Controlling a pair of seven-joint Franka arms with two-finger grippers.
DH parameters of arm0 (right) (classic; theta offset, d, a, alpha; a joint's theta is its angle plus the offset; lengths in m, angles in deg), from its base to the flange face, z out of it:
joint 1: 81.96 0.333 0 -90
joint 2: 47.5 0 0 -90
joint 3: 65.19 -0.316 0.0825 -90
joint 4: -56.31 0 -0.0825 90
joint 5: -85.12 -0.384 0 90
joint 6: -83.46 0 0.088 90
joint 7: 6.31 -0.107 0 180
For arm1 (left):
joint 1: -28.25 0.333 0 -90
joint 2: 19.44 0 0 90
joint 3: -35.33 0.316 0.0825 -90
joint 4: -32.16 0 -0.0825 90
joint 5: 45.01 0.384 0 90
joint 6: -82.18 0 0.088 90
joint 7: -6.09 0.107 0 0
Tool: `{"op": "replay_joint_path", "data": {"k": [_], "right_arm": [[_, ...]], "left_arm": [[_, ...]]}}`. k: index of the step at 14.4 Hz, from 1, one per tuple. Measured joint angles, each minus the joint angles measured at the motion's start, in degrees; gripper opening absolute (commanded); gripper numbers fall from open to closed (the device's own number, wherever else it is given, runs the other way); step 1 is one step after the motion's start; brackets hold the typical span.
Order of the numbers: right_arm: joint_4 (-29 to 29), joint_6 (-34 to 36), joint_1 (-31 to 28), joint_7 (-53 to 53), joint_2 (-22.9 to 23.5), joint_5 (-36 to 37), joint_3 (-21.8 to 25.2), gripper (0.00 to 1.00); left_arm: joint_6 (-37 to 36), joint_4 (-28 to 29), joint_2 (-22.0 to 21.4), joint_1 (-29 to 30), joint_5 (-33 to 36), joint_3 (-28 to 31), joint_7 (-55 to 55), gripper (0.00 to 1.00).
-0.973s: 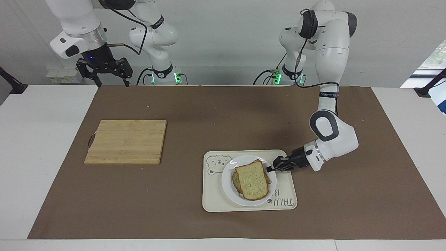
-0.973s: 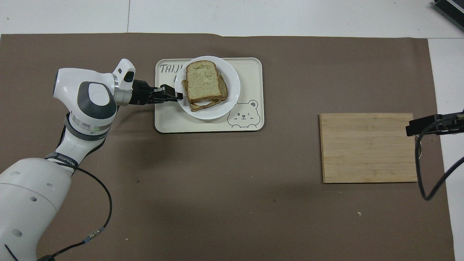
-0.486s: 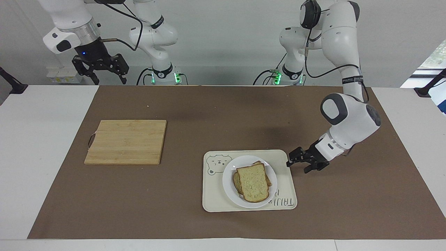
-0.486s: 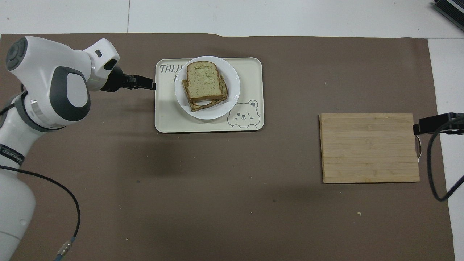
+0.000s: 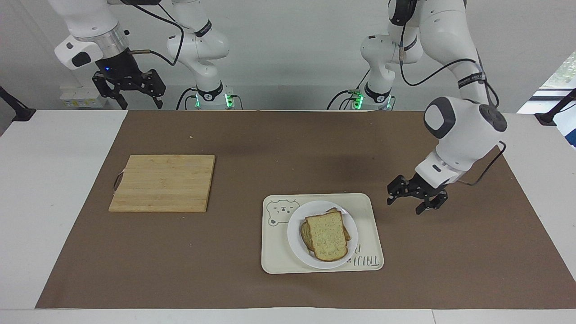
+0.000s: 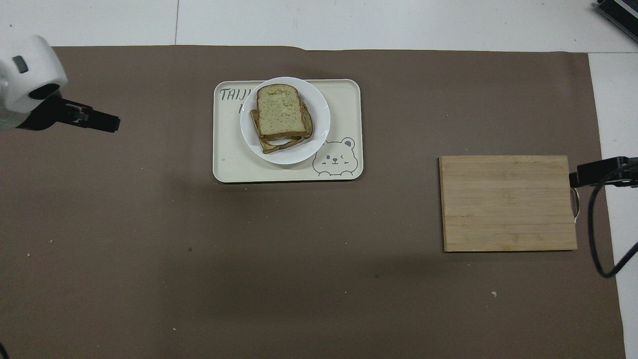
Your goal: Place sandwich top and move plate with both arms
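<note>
Facing view shows the sandwich top [image 5: 327, 236] lying as the uppermost slice of a small stack on the plate [image 5: 295, 234], and the plate sits on a cream tray [image 5: 275, 261] with a bear drawing. Both lie toward the right arm's end of the table from the left gripper [image 5: 413, 202], which hangs over the bare brown mat [image 5: 270, 148] just beside the tray's corner, touching nothing. Its fingers are spread apart and hold nothing. A wooden cutting board [image 5: 163, 182] lies well apart from that gripper, flat on the mat toward the right arm's end. The right gripper [image 5: 139, 104] waits high in the air over the handle side of the board, clear of it, its fingers also spread wide and empty.
</note>
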Motion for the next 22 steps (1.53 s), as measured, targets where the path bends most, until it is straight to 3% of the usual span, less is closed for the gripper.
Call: {"op": "replay_joint_path", "data": {"k": [3, 9, 13, 22], "right_arm": [[0.02, 0.00, 0.01, 0.00, 0.00, 0.07, -0.02, 1.00], [0.02, 0.00, 0.01, 0.00, 0.00, 0.04, -0.03, 1.00], [0.02, 0.00, 0.02, 0.00, 0.00, 0.02, -0.12, 1.00], [0.02, 0.00, 0.02, 0.00, 0.00, 0.02, -0.14, 1.00]], "left_arm": [[-12.37, -5.21, -3.29, 1.63, 1.41, 0.45, 1.24, 1.00], [-28.51, -13.77, -3.26, 7.85, -1.15, 0.39, 6.73, 1.00], [-29.43, -13.64, -5.00, 9.67, -3.82, 0.14, 6.31, 1.00], [-28.34, -10.84, -7.21, 9.60, -1.84, -1.45, 1.48, 1.00]]}}
